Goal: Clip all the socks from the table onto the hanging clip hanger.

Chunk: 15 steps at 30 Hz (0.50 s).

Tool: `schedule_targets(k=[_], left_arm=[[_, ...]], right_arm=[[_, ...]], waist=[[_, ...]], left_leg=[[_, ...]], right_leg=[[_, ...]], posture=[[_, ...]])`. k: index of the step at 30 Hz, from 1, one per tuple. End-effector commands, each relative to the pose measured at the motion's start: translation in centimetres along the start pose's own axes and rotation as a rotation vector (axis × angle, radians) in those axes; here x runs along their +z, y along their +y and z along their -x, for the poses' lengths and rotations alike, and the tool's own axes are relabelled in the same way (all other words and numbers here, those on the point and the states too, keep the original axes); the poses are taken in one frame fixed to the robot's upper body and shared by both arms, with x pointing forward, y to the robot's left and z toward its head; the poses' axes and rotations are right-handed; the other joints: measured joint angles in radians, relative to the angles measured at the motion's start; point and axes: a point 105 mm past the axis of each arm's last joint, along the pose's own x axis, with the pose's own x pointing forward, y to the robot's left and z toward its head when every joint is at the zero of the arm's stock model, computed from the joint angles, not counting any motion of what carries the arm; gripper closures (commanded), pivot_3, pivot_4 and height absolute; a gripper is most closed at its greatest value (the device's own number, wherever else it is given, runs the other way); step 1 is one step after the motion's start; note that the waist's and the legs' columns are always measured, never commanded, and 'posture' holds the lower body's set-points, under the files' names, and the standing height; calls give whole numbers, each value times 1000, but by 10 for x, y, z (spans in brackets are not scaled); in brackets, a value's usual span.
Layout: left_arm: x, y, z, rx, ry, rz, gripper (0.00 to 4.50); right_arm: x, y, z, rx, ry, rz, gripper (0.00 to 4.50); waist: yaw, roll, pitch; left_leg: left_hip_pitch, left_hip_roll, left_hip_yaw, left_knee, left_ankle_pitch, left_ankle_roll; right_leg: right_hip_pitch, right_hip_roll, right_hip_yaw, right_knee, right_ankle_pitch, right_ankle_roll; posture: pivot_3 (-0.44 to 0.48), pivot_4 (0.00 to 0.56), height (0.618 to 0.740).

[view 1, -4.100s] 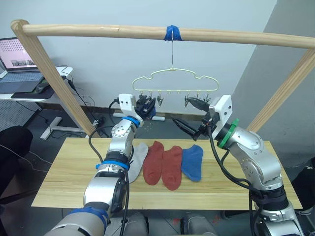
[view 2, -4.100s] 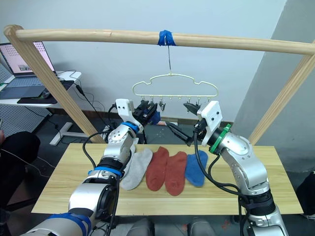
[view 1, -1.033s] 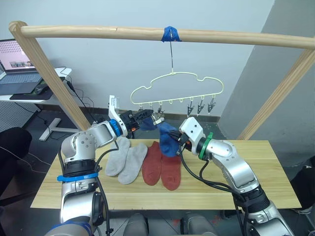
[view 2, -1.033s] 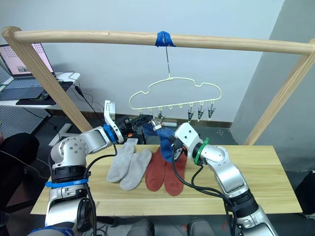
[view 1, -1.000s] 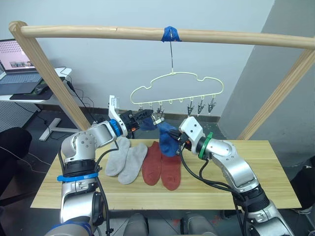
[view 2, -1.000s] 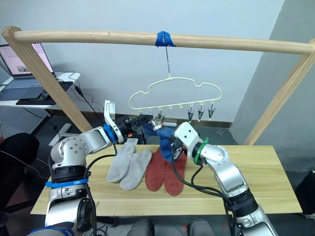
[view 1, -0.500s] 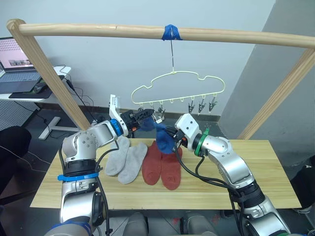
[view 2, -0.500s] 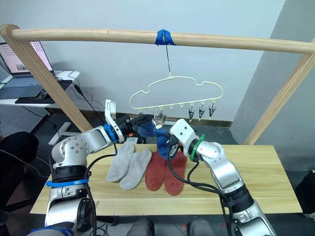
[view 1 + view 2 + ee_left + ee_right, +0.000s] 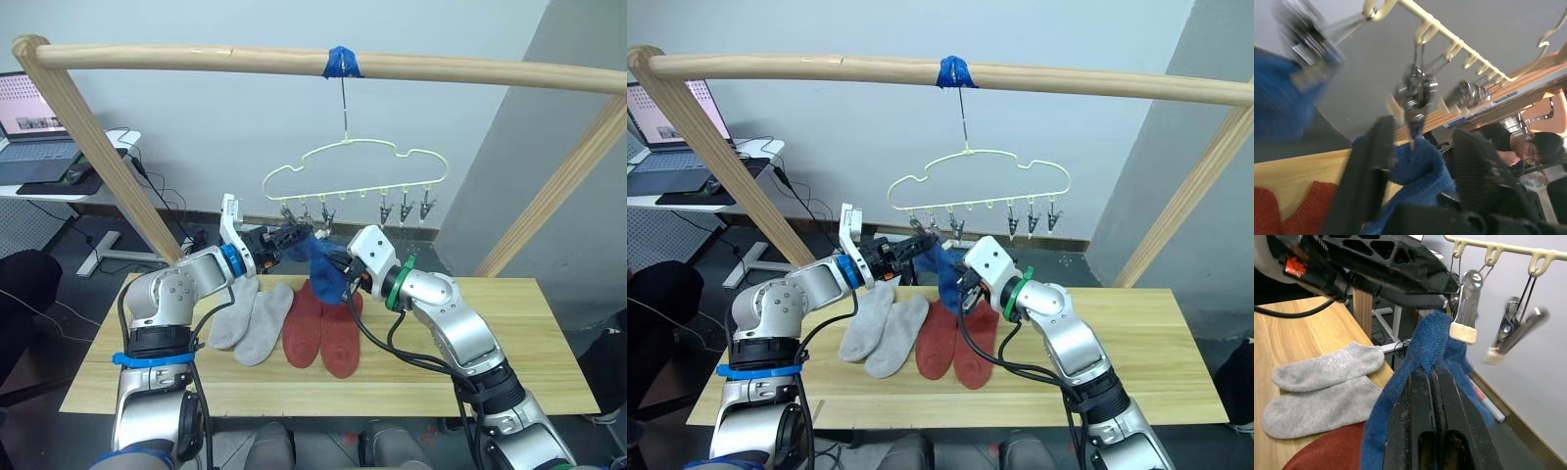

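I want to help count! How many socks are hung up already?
Maybe one: a blue sock looks clipped, but it's blurry. The right gripper holds a second blue sock up at a clip. Two grey socks and two red socks wait on the table.

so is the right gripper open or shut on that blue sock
Shut on it: the right gripper has its two black fingers pressed together with the blue sock pinched between them, just below a clip.

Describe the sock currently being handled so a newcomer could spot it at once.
Look under the cream clip hanger hanging from the wooden pole. Just below its row of clips, the right claw pinches a blue sock held up in the air. The grey socks and red socks lie flat on the table.
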Motion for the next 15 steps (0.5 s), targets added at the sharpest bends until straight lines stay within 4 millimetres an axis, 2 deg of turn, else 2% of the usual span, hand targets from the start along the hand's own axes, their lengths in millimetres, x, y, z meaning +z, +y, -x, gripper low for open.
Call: schedule_targets(k=[1,4,6,7,9,15], left_arm=[[9,-9,6,-17,-17,-76,1101],[5,-13,11,-25,-7,-93,158],[4,-14,14,-25,-4,-115,58],[5,-13,16,-10,-11,-131,21],[8,-11,17,18,-29,-160,0],[7,-11,19,29,-28,-195,0]], right_arm=[[12,1,-5,3,-42,-8,4500],[10,7,-9,21,-45,-76,4500],[8,11,-12,40,-45,-165,4500],[6,13,-13,44,-43,-200,4310],[4,15,-14,54,-38,-256,3882],[-4,11,-6,49,-12,-297,1695]], waist=[[0,0,0],[1,0,0],[2,0,0],[3,0,0],[9,0,0],[24,0,0]], left_leg=[[0,0,0,0,0,0],[0,0,0,0,0,0],[-1,0,0,0,0,0],[-1,0,0,0,0,0],[-1,0,-1,0,0,0],[-2,0,0,0,0,0]], right_leg=[[0,0,0,0,0,0],[-1,0,0,0,0,0],[-1,0,0,0,0,0],[-1,0,0,0,0,0],[-1,0,-1,0,0,0],[-1,-1,-1,0,0,0]], posture=[[31,102,740],[38,97,740],[43,97,740],[49,93,740],[55,91,740],[55,91,740]])
